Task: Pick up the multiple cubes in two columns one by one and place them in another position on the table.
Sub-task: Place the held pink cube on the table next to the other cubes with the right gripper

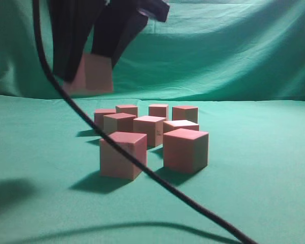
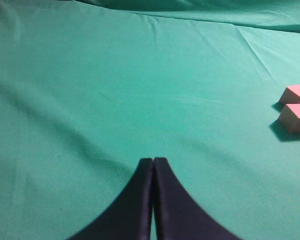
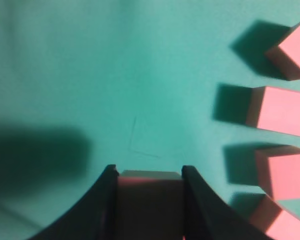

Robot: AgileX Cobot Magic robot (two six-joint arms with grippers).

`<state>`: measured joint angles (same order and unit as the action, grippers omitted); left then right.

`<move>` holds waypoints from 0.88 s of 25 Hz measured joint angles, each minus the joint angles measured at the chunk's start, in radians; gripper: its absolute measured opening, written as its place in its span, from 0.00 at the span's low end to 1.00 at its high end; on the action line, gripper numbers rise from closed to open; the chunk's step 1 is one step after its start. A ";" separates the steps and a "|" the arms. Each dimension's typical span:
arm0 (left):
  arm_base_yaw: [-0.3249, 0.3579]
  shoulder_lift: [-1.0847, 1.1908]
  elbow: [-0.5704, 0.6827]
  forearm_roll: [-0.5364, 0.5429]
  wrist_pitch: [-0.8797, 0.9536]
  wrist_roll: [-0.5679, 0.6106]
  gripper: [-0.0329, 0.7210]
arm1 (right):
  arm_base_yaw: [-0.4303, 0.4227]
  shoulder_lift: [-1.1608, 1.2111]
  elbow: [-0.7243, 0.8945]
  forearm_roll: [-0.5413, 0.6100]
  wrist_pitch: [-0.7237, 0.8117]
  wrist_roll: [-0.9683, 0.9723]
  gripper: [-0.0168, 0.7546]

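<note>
Above 9 tabled cubes, right gripper holds 1.

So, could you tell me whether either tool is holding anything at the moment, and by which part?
The right tool holds one cube by two opposite side faces, lifted above the table. The left tool is shut on nothing.

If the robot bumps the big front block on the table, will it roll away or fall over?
Probably not. The front cube has flat faces and sharp edges and sits flat on the green cloth, so it would likely slide or stop, not roll. It looks as wide as it is tall, so tipping seems unlikely. It seems stiff: the held cube keeps its shape between the right gripper jaws.
</note>
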<state>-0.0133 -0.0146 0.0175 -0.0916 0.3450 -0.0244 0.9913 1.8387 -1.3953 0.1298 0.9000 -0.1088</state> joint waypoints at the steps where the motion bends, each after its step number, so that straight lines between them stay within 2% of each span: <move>1: 0.000 0.000 0.000 0.000 0.000 0.000 0.04 | 0.000 0.000 0.012 0.004 -0.020 0.000 0.36; 11: 0.000 0.000 0.000 0.000 0.000 0.000 0.04 | 0.000 0.130 0.022 0.056 -0.121 0.000 0.36; 22: 0.000 0.000 0.000 0.000 0.000 0.000 0.04 | 0.000 0.159 0.022 0.077 -0.172 0.017 0.36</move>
<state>-0.0133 -0.0146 0.0175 -0.0916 0.3450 -0.0244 0.9913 1.9975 -1.3736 0.2069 0.7282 -0.0919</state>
